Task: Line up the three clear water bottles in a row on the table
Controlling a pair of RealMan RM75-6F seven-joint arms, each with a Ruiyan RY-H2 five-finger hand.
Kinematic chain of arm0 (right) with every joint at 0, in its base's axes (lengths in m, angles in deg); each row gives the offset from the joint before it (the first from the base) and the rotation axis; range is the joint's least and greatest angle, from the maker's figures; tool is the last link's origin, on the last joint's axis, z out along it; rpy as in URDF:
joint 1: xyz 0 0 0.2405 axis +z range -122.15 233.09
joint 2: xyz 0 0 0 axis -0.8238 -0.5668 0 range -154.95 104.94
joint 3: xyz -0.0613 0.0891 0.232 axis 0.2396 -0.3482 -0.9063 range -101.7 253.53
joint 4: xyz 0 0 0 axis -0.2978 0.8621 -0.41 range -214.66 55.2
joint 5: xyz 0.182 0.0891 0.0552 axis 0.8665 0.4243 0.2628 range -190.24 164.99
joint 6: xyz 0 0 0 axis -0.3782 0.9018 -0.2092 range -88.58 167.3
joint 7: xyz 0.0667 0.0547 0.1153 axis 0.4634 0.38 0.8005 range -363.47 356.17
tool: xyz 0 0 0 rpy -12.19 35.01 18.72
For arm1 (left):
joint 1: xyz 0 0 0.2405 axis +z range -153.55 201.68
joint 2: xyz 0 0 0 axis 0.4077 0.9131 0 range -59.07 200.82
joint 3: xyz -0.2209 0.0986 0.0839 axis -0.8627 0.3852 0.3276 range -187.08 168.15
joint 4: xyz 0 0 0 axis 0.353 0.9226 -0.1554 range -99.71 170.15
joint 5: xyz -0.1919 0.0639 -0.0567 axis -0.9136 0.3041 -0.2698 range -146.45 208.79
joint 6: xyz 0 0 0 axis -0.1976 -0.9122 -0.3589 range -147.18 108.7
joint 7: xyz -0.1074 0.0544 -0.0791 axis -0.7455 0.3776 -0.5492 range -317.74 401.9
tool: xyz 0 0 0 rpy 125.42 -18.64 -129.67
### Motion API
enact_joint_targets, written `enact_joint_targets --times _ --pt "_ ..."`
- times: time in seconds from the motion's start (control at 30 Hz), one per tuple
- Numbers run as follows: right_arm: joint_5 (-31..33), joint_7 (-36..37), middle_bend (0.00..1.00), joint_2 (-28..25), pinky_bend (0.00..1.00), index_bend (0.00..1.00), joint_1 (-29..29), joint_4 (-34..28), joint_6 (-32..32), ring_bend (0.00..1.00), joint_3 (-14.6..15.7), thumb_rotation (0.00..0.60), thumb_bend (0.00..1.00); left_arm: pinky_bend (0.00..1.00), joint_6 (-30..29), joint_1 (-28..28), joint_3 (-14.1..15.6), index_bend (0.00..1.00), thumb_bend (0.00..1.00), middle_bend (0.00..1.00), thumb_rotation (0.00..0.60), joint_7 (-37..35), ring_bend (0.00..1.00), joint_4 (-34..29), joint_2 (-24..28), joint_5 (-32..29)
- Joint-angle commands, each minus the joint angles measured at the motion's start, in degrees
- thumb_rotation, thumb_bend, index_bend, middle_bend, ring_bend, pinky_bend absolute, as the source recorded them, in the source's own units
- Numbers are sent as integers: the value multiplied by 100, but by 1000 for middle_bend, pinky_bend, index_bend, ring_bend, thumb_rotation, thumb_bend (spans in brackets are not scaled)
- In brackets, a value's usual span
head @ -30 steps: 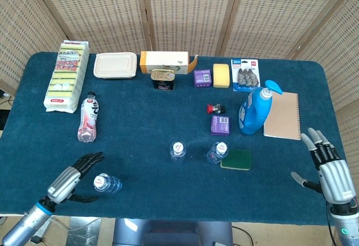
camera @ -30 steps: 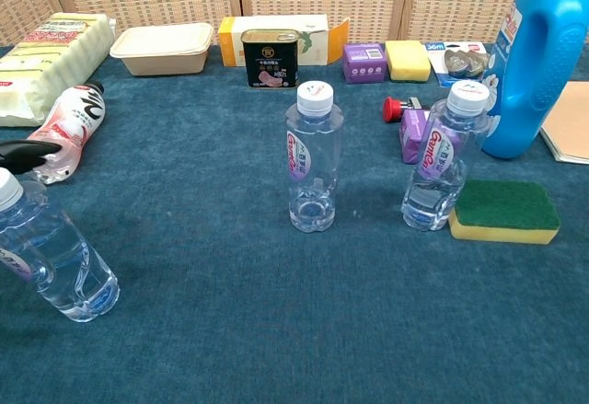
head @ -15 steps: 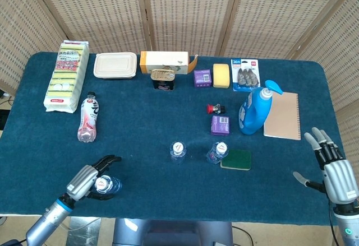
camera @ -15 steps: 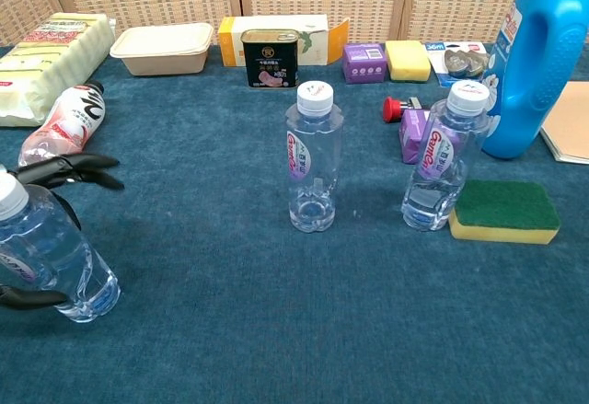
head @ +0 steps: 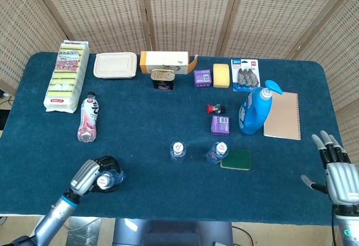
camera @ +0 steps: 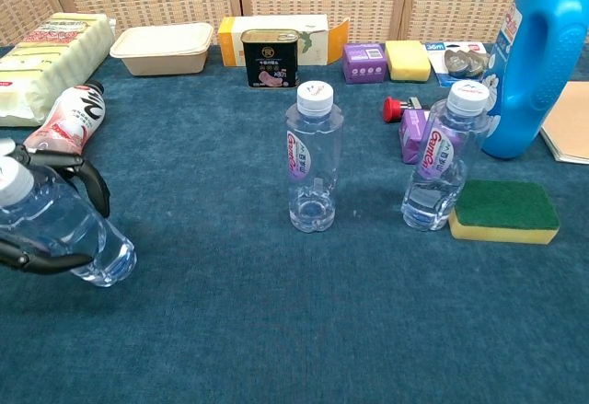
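Clear near-left bottle clamped in our left hand, tilted.
We keep it upright, set it left of middle bottle; right hand spread, empty.

Clear plastic water bottle at table centre; second clear bottle right of it, touching green-topped sponge; third clear bottle, tilted, far left, within left hand.
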Motion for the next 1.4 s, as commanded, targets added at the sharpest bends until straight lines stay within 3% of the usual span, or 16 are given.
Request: enact_joint_targets --times 0.03,0.23,0.3,0.57,0.7,0.93,1.4 --pt "391 -550 0 -181 137 55 -122 -458 -155 0 -105 600 0 441 -4 -130 -160 481 176 499 600 -160 341 14 7 -105" --pt "493 -714 0 -131 120 55 -157 -527 -144 0 -190 600 0 441 196 -359 -397 496 176 511 600 -406 341 -10 40 -327" --pt "511 -700 0 -149 120 55 -164 -566 -190 0 -203 600 0 441 475 -577 -596 496 179 511 600 -713 341 -36 36 -540" --pt "526 -746 0 -178 120 55 -163 -604 -325 0 -237 600 0 441 1321 -1174 -943 496 187 511 600 -1872 341 -247 83 -999" --pt "544 -743 0 -190 120 55 -166 -624 -370 0 -255 600 0 441 1649 -1411 -1036 496 189 511 600 -1796 341 -361 87 -1110" --pt "551 -717 0 -198 120 55 -194 -622 -369 0 -304 600 0 441 2224 -1767 -1142 496 193 511 600 -1038 341 -485 -10 -1373" --pt "539 -627 0 -204 119 54 -224 -597 -389 0 -367 600 0 441 2521 -1987 -1136 496 192 511 600 -414 341 -633 -208 -1578"
